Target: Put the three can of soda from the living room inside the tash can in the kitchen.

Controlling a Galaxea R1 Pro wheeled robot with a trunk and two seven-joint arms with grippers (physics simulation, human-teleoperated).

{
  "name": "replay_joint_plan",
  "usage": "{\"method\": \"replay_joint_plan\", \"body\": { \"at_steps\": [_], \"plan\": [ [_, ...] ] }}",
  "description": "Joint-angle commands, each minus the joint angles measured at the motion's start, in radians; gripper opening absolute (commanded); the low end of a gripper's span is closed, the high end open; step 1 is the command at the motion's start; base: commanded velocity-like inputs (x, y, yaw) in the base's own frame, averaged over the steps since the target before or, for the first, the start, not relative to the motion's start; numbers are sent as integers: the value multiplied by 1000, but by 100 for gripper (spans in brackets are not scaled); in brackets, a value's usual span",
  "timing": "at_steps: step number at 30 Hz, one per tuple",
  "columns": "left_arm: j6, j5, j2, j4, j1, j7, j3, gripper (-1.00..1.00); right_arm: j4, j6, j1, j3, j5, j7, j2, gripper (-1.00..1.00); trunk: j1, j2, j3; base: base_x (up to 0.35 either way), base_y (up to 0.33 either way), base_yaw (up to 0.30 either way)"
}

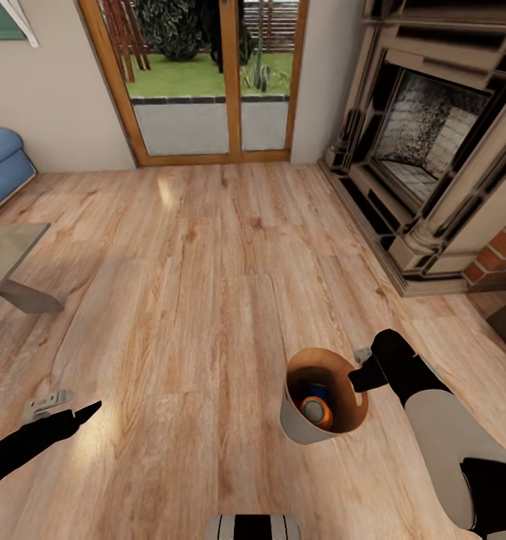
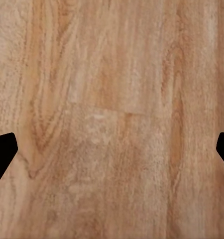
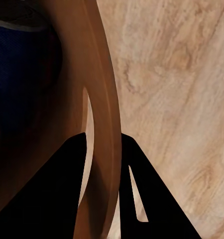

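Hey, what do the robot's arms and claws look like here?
Both arms end in matte black sections with black, pointed, wedge-shaped fingers. The right arm has a pale grey forearm shell behind its black wrist, ending in the right claw. The left claw tapers to a sharp tip. No cables or markings are visible.

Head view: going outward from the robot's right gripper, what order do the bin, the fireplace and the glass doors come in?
1. Bin: its rim is pinched by the right gripper.
2. Fireplace: farther off, along the right wall.
3. Glass doors: farthest, in the far wall.
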Motion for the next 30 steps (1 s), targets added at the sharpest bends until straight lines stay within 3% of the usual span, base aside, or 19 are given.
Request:
{"method": "replay_joint_plan", "body": {
  "at_steps": [1,8,18,25,30],
  "plan": [
    [0,0,0,0,0,0,0,100,0,10,0,-1,-23,7,0,-100,4,-7,-3,0,0,0],
    [0,0,0,0,0,0,0,100,1,10,0,-1,-23,7,-1,-100,8,-14,-6,0,0,0],
    [-3,2,0,29,0,0,0,100,1,10,0,0,-23,7,-2,-100,46,-84,-38,0,0,0],
    [-3,2,0,31,0,0,0,100,1,10,0,0,-23,7,-2,-100,46,-84,-38,0,0,0],
    [-2,2,0,31,0,0,0,100,1,10,0,0,-23,7,-1,-100,65,-119,-53,0,0,0]
  ]
}}
